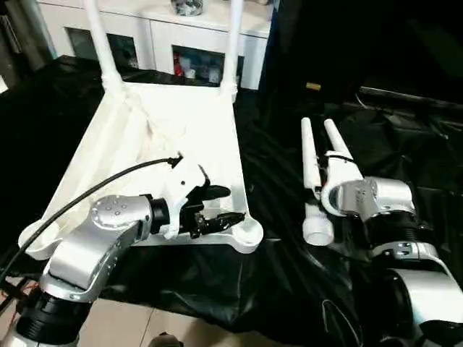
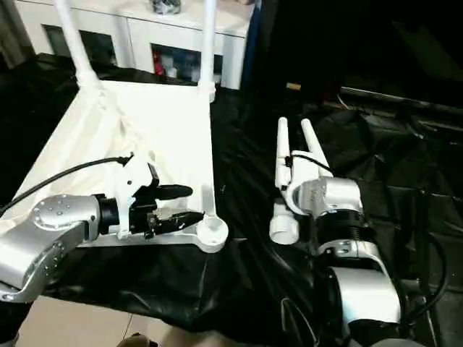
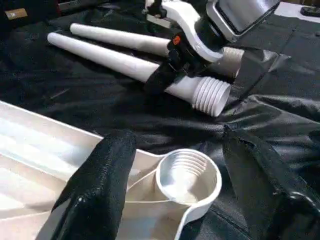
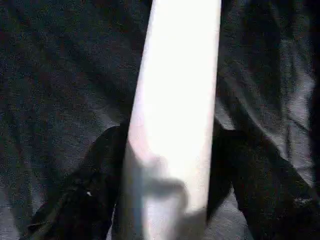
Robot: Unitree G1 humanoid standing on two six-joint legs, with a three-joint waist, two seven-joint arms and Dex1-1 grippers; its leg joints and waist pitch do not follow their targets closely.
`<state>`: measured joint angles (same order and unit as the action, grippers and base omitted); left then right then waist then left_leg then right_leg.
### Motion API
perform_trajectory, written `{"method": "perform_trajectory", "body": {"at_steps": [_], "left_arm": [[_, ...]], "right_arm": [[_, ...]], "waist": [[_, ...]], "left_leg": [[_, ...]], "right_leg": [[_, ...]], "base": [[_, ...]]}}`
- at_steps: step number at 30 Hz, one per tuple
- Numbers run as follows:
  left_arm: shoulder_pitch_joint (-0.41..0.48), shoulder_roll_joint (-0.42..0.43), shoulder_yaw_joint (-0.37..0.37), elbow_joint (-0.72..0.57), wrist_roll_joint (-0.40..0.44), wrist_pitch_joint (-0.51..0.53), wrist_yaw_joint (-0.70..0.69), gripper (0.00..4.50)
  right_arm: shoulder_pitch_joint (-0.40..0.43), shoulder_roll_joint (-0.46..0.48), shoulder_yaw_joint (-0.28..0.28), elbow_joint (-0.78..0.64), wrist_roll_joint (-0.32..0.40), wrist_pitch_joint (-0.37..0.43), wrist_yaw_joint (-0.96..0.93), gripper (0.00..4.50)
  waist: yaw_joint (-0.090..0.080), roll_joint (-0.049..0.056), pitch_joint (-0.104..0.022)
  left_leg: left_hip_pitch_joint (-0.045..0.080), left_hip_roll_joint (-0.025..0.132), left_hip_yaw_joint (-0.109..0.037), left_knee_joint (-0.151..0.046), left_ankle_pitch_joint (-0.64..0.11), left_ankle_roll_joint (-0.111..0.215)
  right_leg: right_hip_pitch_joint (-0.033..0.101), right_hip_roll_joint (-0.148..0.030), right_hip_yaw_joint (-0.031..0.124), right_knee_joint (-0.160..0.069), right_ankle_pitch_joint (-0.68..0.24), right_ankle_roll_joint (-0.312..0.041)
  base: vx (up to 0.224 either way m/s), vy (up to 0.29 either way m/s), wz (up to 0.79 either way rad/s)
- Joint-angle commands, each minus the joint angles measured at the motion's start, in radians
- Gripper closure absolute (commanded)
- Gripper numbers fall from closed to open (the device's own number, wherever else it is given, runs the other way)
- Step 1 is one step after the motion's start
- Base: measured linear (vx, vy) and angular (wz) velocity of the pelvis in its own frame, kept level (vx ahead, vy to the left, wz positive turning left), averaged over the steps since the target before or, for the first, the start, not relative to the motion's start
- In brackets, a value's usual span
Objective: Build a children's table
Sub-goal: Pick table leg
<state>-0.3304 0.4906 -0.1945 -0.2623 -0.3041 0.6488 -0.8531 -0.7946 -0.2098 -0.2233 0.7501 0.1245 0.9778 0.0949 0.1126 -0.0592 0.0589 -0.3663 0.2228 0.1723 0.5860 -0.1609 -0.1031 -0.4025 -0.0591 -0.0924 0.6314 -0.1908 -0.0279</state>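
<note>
Left tool (image 1: pixel 217 206) hangs with its black fingers spread wide over the near corner of the white plastic table top (image 1: pixel 155 144), which I see lying ribbed side up on the black sheet (image 1: pixel 275 181), beside an empty round corner socket (image 3: pixel 187 175). Two white tapered legs (image 1: pixel 101 43) stand in its far sockets. My right tool (image 3: pixel 172 67) straddles one of two loose white legs (image 3: pixel 130 65) lying alongside; I cannot tell whether it grips.

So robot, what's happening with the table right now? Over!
Left gripper open at the tabletop's empty corner socket. Right gripper around a loose leg on the black sheet. Two legs already fitted. Nothing in the way.
</note>
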Motion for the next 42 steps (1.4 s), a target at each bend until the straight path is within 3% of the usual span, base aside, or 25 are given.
{"method": "perform_trajectory", "body": {"at_steps": [1, 3, 5, 7, 8, 11, 15, 17, 18, 20, 22, 23, 24, 25, 26, 28, 32, 34, 35, 36, 37, 38, 40, 42], "left_arm": [[-0.022, 0.003, -0.007, -0.005, -0.009, 0.005, -0.004, 1.27], [-0.023, 0.004, -0.006, -0.007, -0.01, 0.011, -0.001, 1.27], [-0.022, 0.008, -0.006, -0.013, -0.002, 0.016, 0.008, 1.27], [-0.022, 0.008, 0.002, -0.01, 0.011, 0.016, 0.028, 1.27], [-0.022, 0.006, 0.006, -0.007, 0.013, 0.016, 0.035, 1.27], [-0.024, 0.0, 0.016, 0.026, 0.049, -0.023, 0.076, 1.27], [-0.052, -0.018, 0.024, 0.084, 0.069, -0.037, 0.115, 1.27], [-0.088, -0.062, 0.06, 0.126, 0.056, -0.055, 0.159, 1.27], [-0.103, -0.081, 0.076, 0.141, 0.049, -0.062, 0.176, 1.27], [-0.139, -0.123, 0.109, 0.173, 0.031, -0.063, 0.218, 1.27], [-0.189, -0.169, 0.136, 0.215, 0.014, -0.056, 0.26, 1.27], [-0.234, -0.228, 0.173, 0.254, -0.03, -0.03, 0.297, 1.27], [-0.295, -0.307, 0.224, 0.314, -0.096, -0.002, 0.338, 1.27], [-0.351, -0.369, 0.27, 0.377, -0.159, 0.025, 0.361, 1.27], [-0.374, -0.387, 0.287, 0.41, -0.18, 0.034, 0.365, 1.27], [-0.408, -0.406, 0.3, 0.464, -0.176, 0.026, 0.374, 1.27], [-0.48, -0.447, 0.355, 0.589, -0.211, 0.036, 0.401, 1.27], [-0.495, -0.459, 0.372, 0.598, -0.229, 0.047, 0.399, 1.27], [-0.498, -0.462, 0.376, 0.599, -0.235, 0.05, 0.398, 1.27], [-0.506, -0.47, 0.388, 0.6, -0.248, 0.055, 0.397, 1.27], [-0.515, -0.481, 0.405, 0.597, -0.285, 0.076, 0.394, 1.27], [-0.513, -0.487, 0.405, 0.589, -0.309, 0.1, 0.388, 1.27], [-0.505, -0.487, 0.389, 0.587, -0.312, 0.12, 0.382, 1.27], [-0.499, -0.491, 0.387, 0.588, -0.303, 0.122, 0.388, 1.27]], "right_arm": [[-0.006, -0.019, 0.004, 0.001, 0.0, 0.014, -0.001, 1.49], [-0.007, -0.021, 0.005, 0.007, 0.0, 0.013, 0.001, 1.62], [-0.011, -0.025, 0.005, 0.022, 0.001, 0.007, 0.007, 1.85], [-0.014, -0.026, 0.001, 0.035, 0.004, -0.003, 0.01, 2.0], [-0.015, -0.026, -0.002, 0.039, 0.005, -0.008, 0.01, 2.07], [-0.01, -0.018, -0.021, 0.036, 0.018, -0.022, 0.002, 2.39], [-0.001, -0.007, -0.043, 0.011, 0.032, -0.022, -0.014, 2.65], [0.004, -0.001, -0.052, -0.001, 0.046, -0.048, 0.001, 2.66], [0.005, 0.001, -0.054, -0.006, 0.051, -0.062, 0.011, 2.66], [0.012, 0.009, -0.06, -0.03, 0.071, -0.097, 0.045, 2.67], [0.015, 0.026, -0.079, -0.07, 0.117, -0.119, 0.102, 2.67], [0.023, 0.05, -0.11, -0.114, 0.174, -0.182, 0.167, 2.67], [0.034, 0.082, -0.146, -0.178, 0.249, -0.264, 0.258, 2.67], [0.046, 0.105, -0.161, -0.234, 0.307, -0.31, 0.335, 2.67], [0.053, 0.113, -0.161, -0.261, 0.332, -0.302, 0.371, 2.67], [0.072, 0.12, -0.156, -0.312, 0.38, -0.248, 0.431, 2.67], [0.173, 0.116, -0.085, -0.522, 0.481, -0.179, 0.596, 2.68], [0.195, 0.114, -0.06, -0.556, 0.489, -0.18, 0.627, 2.68], [0.2, 0.113, -0.054, -0.561, 0.489, -0.182, 0.634, 2.68], [0.211, 0.113, -0.04, -0.573, 0.492, -0.187, 0.649, 2.68], [0.224, 0.113, -0.027, -0.584, 0.498, -0.193, 0.668, 2.68], [0.238, 0.115, -0.013, -0.598, 0.501, -0.199, 0.679, 2.68], [0.248, 0.119, -0.001, -0.616, 0.508, -0.19, 0.679, 2.68], [0.253, 0.118, 0.013, -0.635, 0.518, -0.169, 0.683, 2.68]], "waist": [[-0.001, 0.006, -0.067], [-0.001, 0.006, -0.068], [0.0, -0.002, -0.068], [0.001, 0.002, -0.069], [0.0, -0.005, -0.069], [-0.001, 0.006, -0.068], [0.0, 0.003, -0.07], [0.001, 0.004, -0.07], [0.003, 0.005, -0.072], [0.004, 0.003, -0.072], [0.006, 0.004, -0.073], [0.007, 0.005, -0.075], [0.008, -0.002, -0.074], [0.015, 0.001, -0.077], [0.017, -0.001, -0.078], [0.023, -0.003, -0.076], [0.038, 0.001, -0.08], [0.04, 0.003, -0.082], [0.041, 0.012, -0.083], [0.04, 0.008, -0.081], [0.043, 0.013, -0.079], [0.042, 0.002, -0.077], [0.048, 0.003, -0.075], [0.051, -0.004, -0.073]], "left_leg": [[0.013, 0.005, 0.002, -0.064, -0.19, -0.078], [0.013, 0.005, 0.003, -0.063, -0.185, -0.077], [0.011, 0.005, 0.003, -0.063, -0.174, -0.073], [0.011, 0.005, 0.003, -0.062, -0.167, -0.072], [0.01, 0.006, 0.004, -0.062, -0.164, -0.071], [0.012, 0.005, 0.003, -0.062, -0.174, -0.075], [0.013, 0.003, 0.004, -0.061, -0.176, -0.074], [0.01, 0.004, 0.002, -0.062, -0.174, -0.074], [0.016, 0.004, 0.004, -0.059, -0.181, -0.073], [0.01, 0.004, 0.004, -0.06, -0.178, -0.069], [0.008, 0.004, 0.001, -0.06, -0.178, -0.064], [0.01, 0.006, 0.001, -0.058, -0.179, -0.059], [0.004, 0.003, 0.006, -0.054, -0.179, -0.046], [0.005, 0.003, 0.007, -0.051, -0.172, -0.029], [0.005, 0.003, 0.006, -0.051, -0.165, -0.019], [0.005, 0.006, 0.003, -0.055, -0.141, 0.002], [0.006, 0.005, 0.0, -0.053, -0.096, 0.022], [0.004, 0.008, -0.003, -0.054, -0.09, 0.016], [0.007, 0.009, -0.003, -0.054, -0.099, 0.008], [0.005, 0.009, -0.003, -0.055, -0.109, 0.001], [0.007, 0.009, -0.002, -0.054, -0.127, -0.006], [0.007, 0.009, 0.0, -0.055, -0.134, -0.005], [0.009, 0.01, 0.0, -0.057, -0.142, -0.003], [0.008, 0.01, 0.0, -0.058, -0.144, -0.004]], "right_leg": [[0.051, -0.072, 0.058, -0.079, -0.249, -0.064], [0.051, -0.072, 0.058, -0.078, -0.241, -0.066], [0.053, -0.073, 0.057, -0.076, -0.231, -0.069], [0.052, -0.072, 0.058, -0.074, -0.213, -0.072], [0.053, -0.072, 0.057, -0.074, -0.21, -0.072], [0.05, -0.071, 0.057, -0.075, -0.207, -0.072], [0.051, -0.07, 0.058, -0.077, -0.212, -0.07], [0.054, -0.072, 0.057, -0.076, -0.21, -0.074], [0.05, -0.072, 0.058, -0.078, -0.212, -0.073], [0.055, -0.073, 0.058, -0.079, -0.207, -0.076], [0.056, -0.074, 0.056, -0.076, -0.199, -0.081], [0.056, -0.076, 0.057, -0.075, -0.184, -0.084], [0.06, -0.078, 0.059, -0.077, -0.178, -0.091], [0.06, -0.081, 0.058, -0.078, -0.173, -0.102], [0.059, -0.081, 0.056, -0.079, -0.169, -0.108], [0.059, -0.077, 0.054, -0.078, -0.152, -0.116], [0.066, -0.073, 0.056, -0.075, -0.07, -0.104], [0.069, -0.078, 0.054, -0.071, -0.06, -0.116], [0.065, -0.079, 0.054, -0.073, -0.059, -0.129], [0.066, -0.08, 0.053, -0.072, -0.065, -0.145], [0.065, -0.082, 0.053, -0.075, -0.087, -0.152], [0.064, -0.082, 0.054, -0.08, -0.104, -0.149], [0.063, -0.085, 0.054, -0.081, -0.15, -0.141], [0.063, -0.085, 0.053, -0.087, -0.199, -0.114]], "base": [[0.0, 0.0, 0.0], [0.0, 0.0, 0.0], [0.0, 0.0, 0.0], [0.0, 0.0, 0.0], [0.0, 0.0, 0.0], [0.0, 0.0, 0.0], [0.0, 0.0, 0.0], [0.0, 0.0, 0.0], [0.0, 0.0, 0.0], [0.0, 0.0, 0.0], [0.0, 0.0, 0.0], [0.0, 0.0, 0.0], [0.0, 0.0, 0.0], [0.0, 0.0, 0.0], [0.0, 0.0, 0.0], [0.0, 0.0, 0.0], [0.0, 0.0, 0.0], [0.0, 0.0, 0.0], [0.0, 0.0, 0.0], [0.0, 0.0, 0.0], [0.0, 0.0, 0.0], [0.0, 0.0, 0.0], [0.0, 0.0, 0.0], [0.0, 0.0, 0.0]]}}
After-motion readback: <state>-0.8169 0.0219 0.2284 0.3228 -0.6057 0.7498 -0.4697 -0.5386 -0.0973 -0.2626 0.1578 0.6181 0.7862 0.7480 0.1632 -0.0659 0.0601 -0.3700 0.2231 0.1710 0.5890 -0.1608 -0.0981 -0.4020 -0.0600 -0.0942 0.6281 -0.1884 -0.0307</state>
